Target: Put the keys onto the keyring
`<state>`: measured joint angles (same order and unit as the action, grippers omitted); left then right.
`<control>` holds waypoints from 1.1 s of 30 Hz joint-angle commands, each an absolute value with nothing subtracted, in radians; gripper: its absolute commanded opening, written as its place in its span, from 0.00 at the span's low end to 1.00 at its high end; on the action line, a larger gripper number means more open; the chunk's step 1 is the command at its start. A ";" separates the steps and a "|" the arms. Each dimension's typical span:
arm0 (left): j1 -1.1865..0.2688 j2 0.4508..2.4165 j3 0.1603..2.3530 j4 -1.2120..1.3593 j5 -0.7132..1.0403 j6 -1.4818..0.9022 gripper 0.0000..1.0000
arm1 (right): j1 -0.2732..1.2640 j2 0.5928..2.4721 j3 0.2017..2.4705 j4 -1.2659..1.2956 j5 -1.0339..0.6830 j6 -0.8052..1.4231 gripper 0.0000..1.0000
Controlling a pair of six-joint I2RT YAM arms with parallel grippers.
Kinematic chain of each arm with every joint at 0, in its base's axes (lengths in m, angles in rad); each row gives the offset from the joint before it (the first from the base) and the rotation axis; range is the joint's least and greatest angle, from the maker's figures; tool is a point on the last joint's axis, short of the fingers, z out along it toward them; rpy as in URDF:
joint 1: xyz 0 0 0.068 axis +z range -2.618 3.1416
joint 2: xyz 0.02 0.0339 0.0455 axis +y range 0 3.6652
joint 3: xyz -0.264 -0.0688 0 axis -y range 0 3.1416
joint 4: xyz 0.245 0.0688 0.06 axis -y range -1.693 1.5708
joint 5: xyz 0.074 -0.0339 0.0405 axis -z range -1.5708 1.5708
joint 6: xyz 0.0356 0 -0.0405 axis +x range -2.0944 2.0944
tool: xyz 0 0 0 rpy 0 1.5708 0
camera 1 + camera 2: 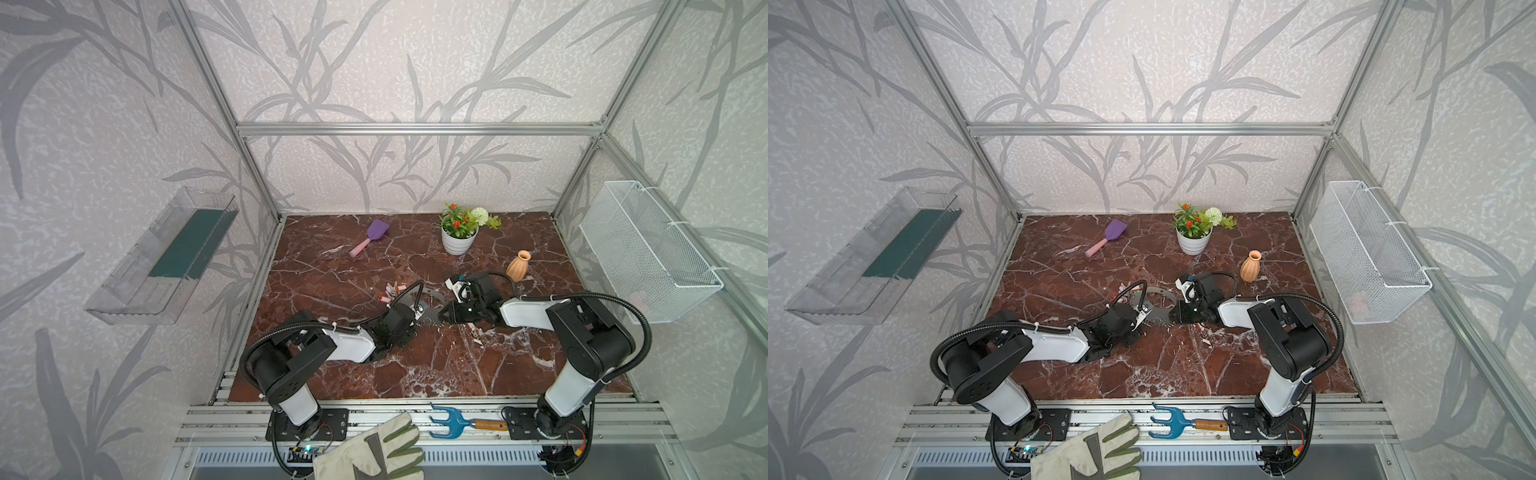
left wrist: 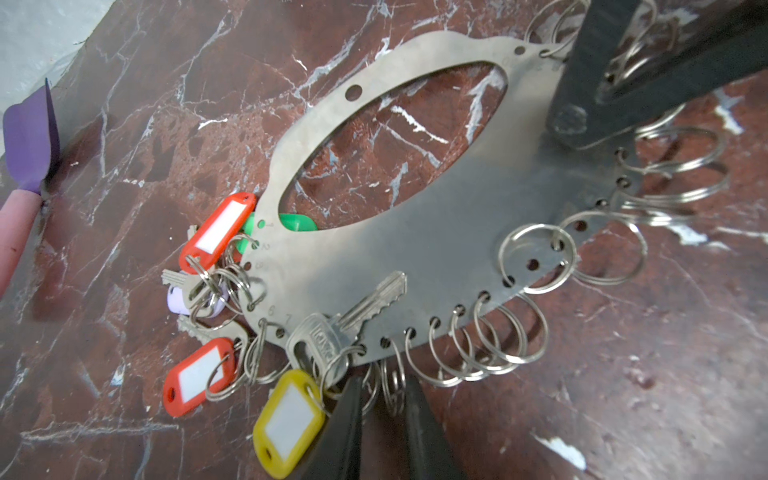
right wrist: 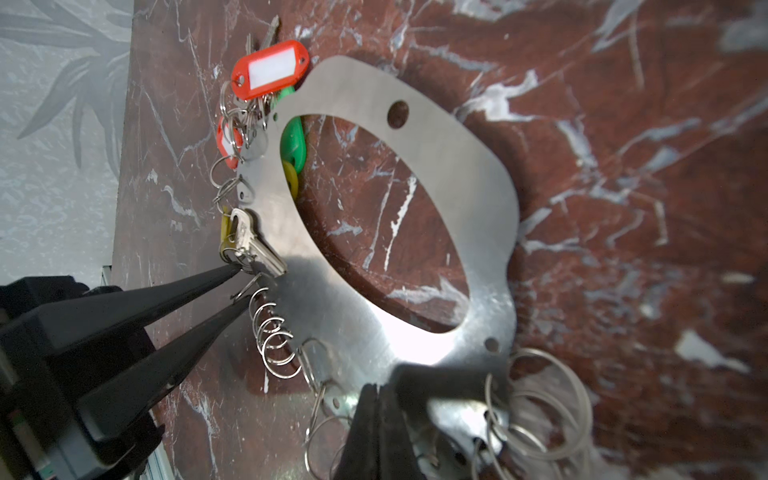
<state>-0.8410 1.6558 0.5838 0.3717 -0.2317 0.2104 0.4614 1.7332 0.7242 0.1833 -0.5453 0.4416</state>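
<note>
Grey steel keyring (image 3: pixel 457 174) is clamped by right hand (image 3: pixel 375 392); left hand (image 2: pixel 383 384), parted, is resolved only in wrist views.

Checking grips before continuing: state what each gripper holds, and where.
Right gripper clamps the keyring at its ringed edge. Left gripper is open astride a ring, holding nothing.

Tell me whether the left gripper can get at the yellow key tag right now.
Probably yes. The left gripper sits right beside the yellow key tag, which lies on the table with nothing on it; only split rings sit between its jaws.
</note>
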 commanded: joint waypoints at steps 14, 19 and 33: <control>-0.820 1.695 0.627 0.377 -0.169 0.220 0.12 | 0.455 1.718 0.720 0.199 -0.568 0.443 0.00; -0.810 1.710 0.637 0.375 -0.139 0.212 0.01 | 0.451 1.714 0.719 0.195 -0.568 0.440 0.00; -0.827 1.334 0.554 0.358 -0.034 0.063 0.00 | 0.431 1.451 0.681 0.195 -0.587 0.457 0.01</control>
